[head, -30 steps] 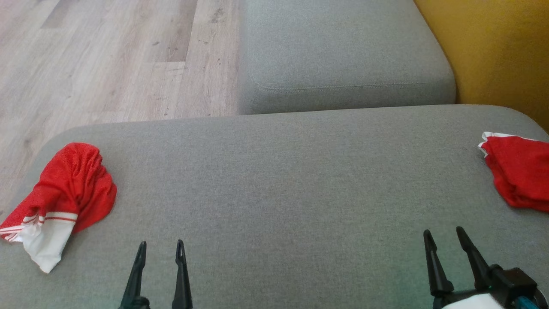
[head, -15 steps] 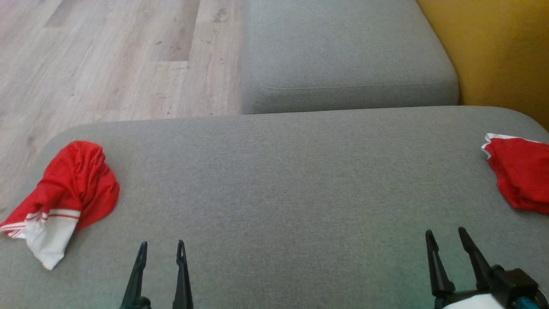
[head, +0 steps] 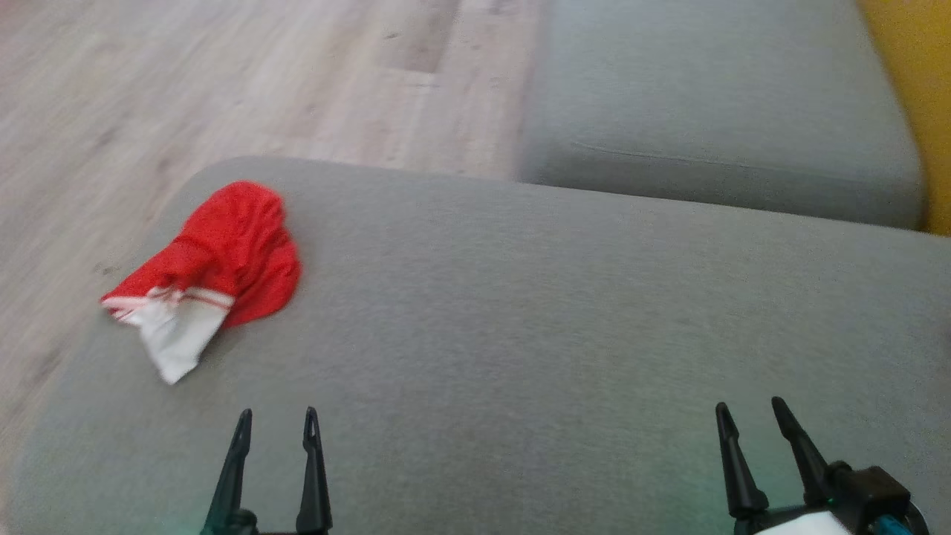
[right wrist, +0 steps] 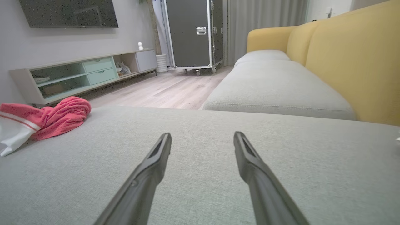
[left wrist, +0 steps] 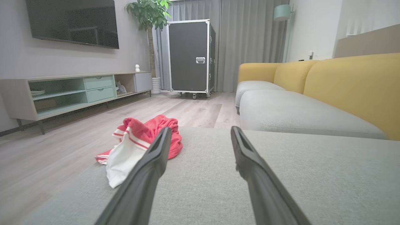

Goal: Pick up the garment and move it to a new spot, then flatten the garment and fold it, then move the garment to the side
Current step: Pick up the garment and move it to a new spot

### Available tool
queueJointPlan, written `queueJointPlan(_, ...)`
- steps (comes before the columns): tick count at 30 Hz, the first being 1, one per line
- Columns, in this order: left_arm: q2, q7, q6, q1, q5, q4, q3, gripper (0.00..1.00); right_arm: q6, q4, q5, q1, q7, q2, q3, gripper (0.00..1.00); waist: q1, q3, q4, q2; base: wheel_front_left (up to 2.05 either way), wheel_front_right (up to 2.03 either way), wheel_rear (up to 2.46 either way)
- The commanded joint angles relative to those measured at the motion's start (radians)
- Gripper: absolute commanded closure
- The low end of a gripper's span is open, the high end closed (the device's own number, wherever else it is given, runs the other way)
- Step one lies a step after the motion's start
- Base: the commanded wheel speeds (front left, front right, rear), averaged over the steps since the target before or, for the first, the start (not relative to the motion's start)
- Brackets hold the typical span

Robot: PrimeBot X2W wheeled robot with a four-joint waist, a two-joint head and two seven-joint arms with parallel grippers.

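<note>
Reaching for the garment [head: 223, 253], crumpled near the cushion's [head: 520, 334] left edge, I'd bring my left gripper [head: 276, 420], wide and empty like the right gripper [head: 747, 412], over its red bulk and pinch deep.

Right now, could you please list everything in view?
seat cushions: three, grey, one nearest, two beyond it
garment: one, red with white band, crumpled at nearest cushion's left end
sofa back: one, yellow, right
floor: one, pale wood, left
television: one, black, on wall
media console: one, pale green, below television
flight case: one, black, by curtains
potted plant: one, green, beside case
curtains: one set, grey, far wall
left gripper: one, black, open, lower left
right gripper: one, black, open, lower right
</note>
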Motion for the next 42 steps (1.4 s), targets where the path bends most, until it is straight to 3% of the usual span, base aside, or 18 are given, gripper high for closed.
queueJointPlan(1,-0.008,-0.005,-0.004,-0.053,0.009,-0.035,0.036,0.00,-0.001,-0.031,-0.002,-0.041,-0.014,-0.006,0.024,0.00,0.0000,0.013,0.073,-0.0001,0.00,0.00,0.00)
queueJointPlan(8,-0.005,-0.005,-0.006,-0.042,0.030,-0.029,0.060,0.00,-0.001,-0.031,-0.003,-0.051,-0.014,0.004,0.034,0.00,0.0000,0.023,0.184,-0.0001,0.00,0.00,0.00)
queueJointPlan(12,-0.005,-0.005,0.001,-0.044,0.035,-0.042,0.075,0.00,-0.001,-0.028,-0.007,-0.066,-0.014,0.000,0.047,0.00,0.0000,0.048,0.210,-0.0001,0.00,0.00,0.00)
queueJointPlan(23,0.022,-0.005,0.020,-0.128,0.067,-0.069,0.108,0.00,-0.001,-0.027,-0.007,-0.073,-0.014,-0.039,0.046,0.00,0.0000,0.095,0.243,-0.0001,0.00,0.00,0.00)
queueJointPlan(30,0.055,-0.005,0.033,-0.353,0.068,-0.058,0.153,0.00,-0.001,-0.051,-0.019,-0.103,-0.014,-0.135,0.052,0.00,0.0000,0.236,0.208,-0.0001,0.00,0.00,0.00)
queueJointPlan(35,0.087,-0.005,0.037,-0.558,0.082,0.083,0.167,0.00,-0.001,-0.076,-0.021,-0.152,-0.014,-0.225,0.051,0.00,0.0000,0.351,0.182,-0.0001,0.00,0.00,0.00)
queueJointPlan(42,0.091,0.023,0.058,-0.827,0.032,0.465,0.219,0.00,-0.001,-0.093,-0.009,-0.202,-0.014,-0.311,0.057,0.00,0.0000,0.449,0.139,-0.0001,0.00,0.00,0.00)
